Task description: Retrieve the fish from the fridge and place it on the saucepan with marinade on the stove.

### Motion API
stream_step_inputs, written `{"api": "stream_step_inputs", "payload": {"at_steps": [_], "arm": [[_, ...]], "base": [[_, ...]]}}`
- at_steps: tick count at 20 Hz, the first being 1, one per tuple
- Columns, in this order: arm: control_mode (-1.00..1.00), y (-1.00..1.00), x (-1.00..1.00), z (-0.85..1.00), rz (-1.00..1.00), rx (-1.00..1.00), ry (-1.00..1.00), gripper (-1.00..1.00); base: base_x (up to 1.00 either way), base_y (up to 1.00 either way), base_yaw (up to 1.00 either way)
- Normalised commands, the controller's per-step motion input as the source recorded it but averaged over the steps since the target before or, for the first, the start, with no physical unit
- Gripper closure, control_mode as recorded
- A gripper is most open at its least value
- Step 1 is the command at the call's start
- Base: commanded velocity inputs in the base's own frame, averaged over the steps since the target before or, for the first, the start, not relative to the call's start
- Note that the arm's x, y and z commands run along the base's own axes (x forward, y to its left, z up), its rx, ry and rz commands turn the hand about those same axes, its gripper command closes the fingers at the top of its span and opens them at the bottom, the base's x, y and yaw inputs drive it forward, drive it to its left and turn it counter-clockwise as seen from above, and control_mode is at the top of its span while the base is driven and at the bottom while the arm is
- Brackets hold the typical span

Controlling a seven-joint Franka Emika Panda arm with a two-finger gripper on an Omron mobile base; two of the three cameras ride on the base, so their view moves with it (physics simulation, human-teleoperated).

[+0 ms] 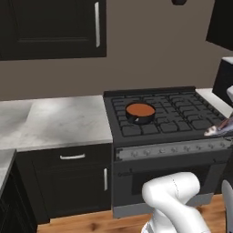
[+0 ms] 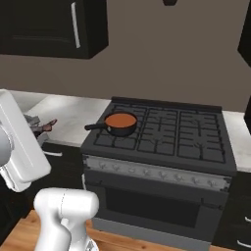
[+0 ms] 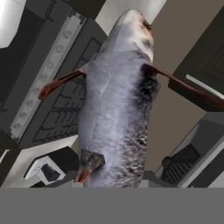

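gripper: My gripper (image 1: pixel 226 129) sits at the right edge of the left base view, off the stove's front right corner. Its jaws are drawn in narrow on the fish, so I take the grip as firm enough to carry.
fish: The fish (image 3: pixel 118 100) runs lengthwise away from the hand camera, grey belly toward the lens, reddish fins spread to either side. In the left base view its pale tip pokes out beside the stove's front right corner (image 1: pixel 214 131). In the right base view a fin shows past my forearm, well left of the stove (image 2: pixel 43 127). I hold it high and clear of the grates so nothing drags.
stove: The stove (image 1: pixel 166 119) stands straight ahead, grates on top, knob strip along the front.
saucepan: The saucepan (image 1: pixel 140 113) rests on the stove's rear left burner, handle pointing left. It is well apart from the fish.
marinade: The marinade (image 2: pixel 120 120) lies flat and orange-brown inside the saucepan.
desk: The desk (image 1: pixel 54 120) runs left of the stove, level with it.
step: I judge the fetch from the fridge as done. What remains is the swing left across the stove and a release over the saucepan.
risk: The pan is small and the fish long, so I expect an off-centre drop could tip it onto the grates.
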Motion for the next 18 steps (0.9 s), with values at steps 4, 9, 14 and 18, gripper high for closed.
{"api": "stream_step_inputs", "payload": {"at_steps": [4, 9, 14, 18], "arm": [[1.0, 0.0, 0.0, 0.0, 0.0, 0.0, 0.0, 1.0], [1.0, 0.0, 0.0, 0.0, 0.0, 0.0, 0.0, 1.0], [1.0, 0.0, 0.0, 0.0, 0.0, 0.0, 0.0, 1.0], [1.0, 0.0, 0.0, 0.0, 0.0, 0.0, 0.0, 1.0]], "base": [[0.3, -0.05, -0.05], [0.5, 0.0, -0.02], [0.52, 0.0, 0.0], [0.3, 0.0, 0.0]]}}
